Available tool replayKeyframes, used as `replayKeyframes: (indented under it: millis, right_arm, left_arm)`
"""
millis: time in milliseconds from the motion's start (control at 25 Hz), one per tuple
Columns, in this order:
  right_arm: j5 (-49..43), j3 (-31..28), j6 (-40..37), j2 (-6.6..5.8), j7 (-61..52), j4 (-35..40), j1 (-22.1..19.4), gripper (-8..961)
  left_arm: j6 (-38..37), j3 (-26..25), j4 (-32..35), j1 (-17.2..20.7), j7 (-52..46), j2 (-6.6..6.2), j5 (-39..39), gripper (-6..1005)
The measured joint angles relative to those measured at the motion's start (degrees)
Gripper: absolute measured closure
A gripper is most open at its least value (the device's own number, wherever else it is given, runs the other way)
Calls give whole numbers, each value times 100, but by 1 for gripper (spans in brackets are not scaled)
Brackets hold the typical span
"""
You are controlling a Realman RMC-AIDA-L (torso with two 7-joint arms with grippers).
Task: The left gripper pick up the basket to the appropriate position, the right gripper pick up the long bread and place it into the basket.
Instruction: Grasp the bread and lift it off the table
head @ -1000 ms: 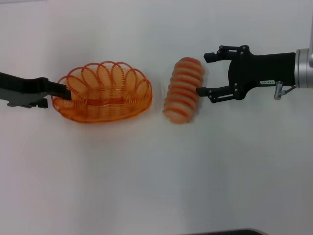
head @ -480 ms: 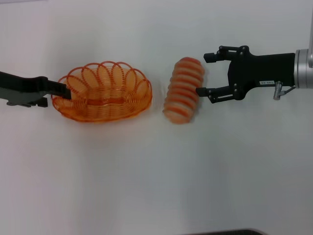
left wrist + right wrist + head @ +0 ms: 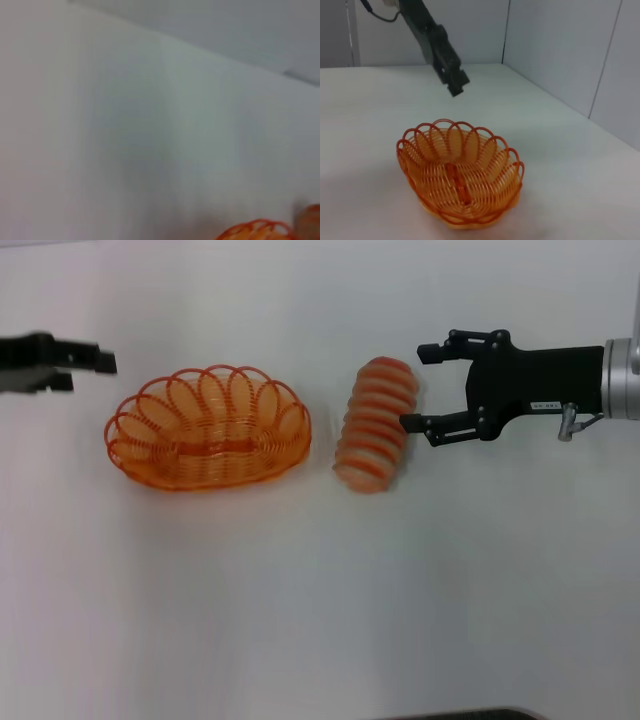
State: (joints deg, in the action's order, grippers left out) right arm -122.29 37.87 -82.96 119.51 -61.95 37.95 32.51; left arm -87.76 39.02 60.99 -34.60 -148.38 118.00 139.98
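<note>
Two grippers, neither holding anything

Left gripper hangs clear of the basket, fingers open. Basket sits on the white table. Right gripper is spread wide, fingertips just beside the long bread, which lies beside the basket

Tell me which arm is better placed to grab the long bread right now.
Right. The right gripper is open, with its fingers at the long bread. The left gripper hangs raised beyond the basket, on the side away from the loaf.
</note>
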Motion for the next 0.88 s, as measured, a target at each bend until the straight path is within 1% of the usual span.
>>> replayKeyframes:
  millis: [40, 80, 120, 240, 320, 400, 440, 520, 680, 800, 880]
  right_arm:
    - [6, -6, 0, -3, -7, 0, -2, 40]
    - [8, -14, 0, -5, -11, 0, -3, 40]
    - [10, -31, -1, -6, -14, 0, -3, 40]
    - [12, -101, -3, -7, -40, 0, -5, 40]
    - [12, -150, -18, -7, -87, -4, -6, 40]
    - [13, -217, -40, -8, -136, -6, -7, 40]
    - [13, -248, -41, -8, -169, -6, -9, 40]
    - [13, -305, -53, -10, -266, -7, -13, 40]
    - [17, -492, -113, -17, -395, -8, -25, 40]
    - [101, -663, -113, -15, -415, -13, -72, 40]
    - [188, -688, -117, -22, -465, -21, -111, 40]
  left_arm:
    - [-28, -5, 18, 49, 116, -34, -209, 267]
    - [-28, -5, 18, 49, 116, -34, -209, 267]
    - [-199, -83, 33, 144, 720, -105, -786, 267]
    - [-570, -357, 22, 204, 1646, -134, -1308, 268]
    - [-802, -593, 7, 218, 2196, -134, -1498, 269]
    - [-1000, -920, -46, 297, 2971, -115, -1776, 269]
    - [-1053, -1010, -75, 334, 3250, -105, -1878, 270]
    - [-1148, -1140, -220, 516, 4113, -85, -2290, 270]
    - [-1198, -1175, -560, 904, 5568, -56, -2881, 271]
    - [-1243, -1150, -707, 1117, 6357, -19, -2904, 272]
    - [-1258, -1138, -730, 1279, 6892, 52, -2855, 273]
